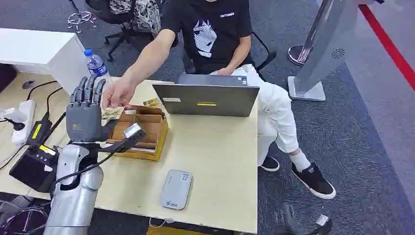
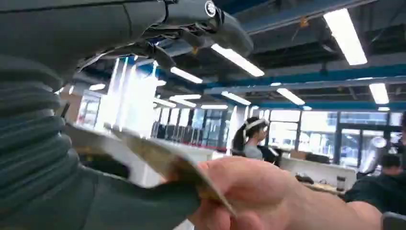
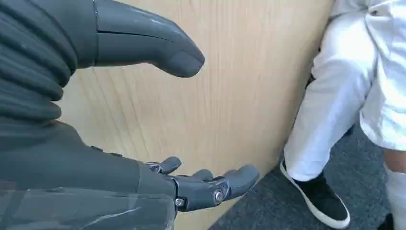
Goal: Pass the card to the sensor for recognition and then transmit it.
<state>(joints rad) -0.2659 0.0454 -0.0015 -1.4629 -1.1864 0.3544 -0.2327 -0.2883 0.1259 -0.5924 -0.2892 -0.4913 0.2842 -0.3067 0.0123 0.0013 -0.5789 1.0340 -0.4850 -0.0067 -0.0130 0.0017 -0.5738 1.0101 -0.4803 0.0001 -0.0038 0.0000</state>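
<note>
My left hand is raised over the table's left side, fingers straight up and apart. A pale card sticks out beside its palm. A seated person's hand reaches across and pinches that card. In the left wrist view the card lies on my thumb with the person's fingers gripping its end; my own fingers stand far off it. The grey card sensor lies flat near the table's front edge. My right hand hangs open beside the table's wooden side panel.
A wooden compartment box stands just right of my left hand, a grey laptop behind it. A water bottle, a black device and a power strip sit at the left. The person's leg is near my right hand.
</note>
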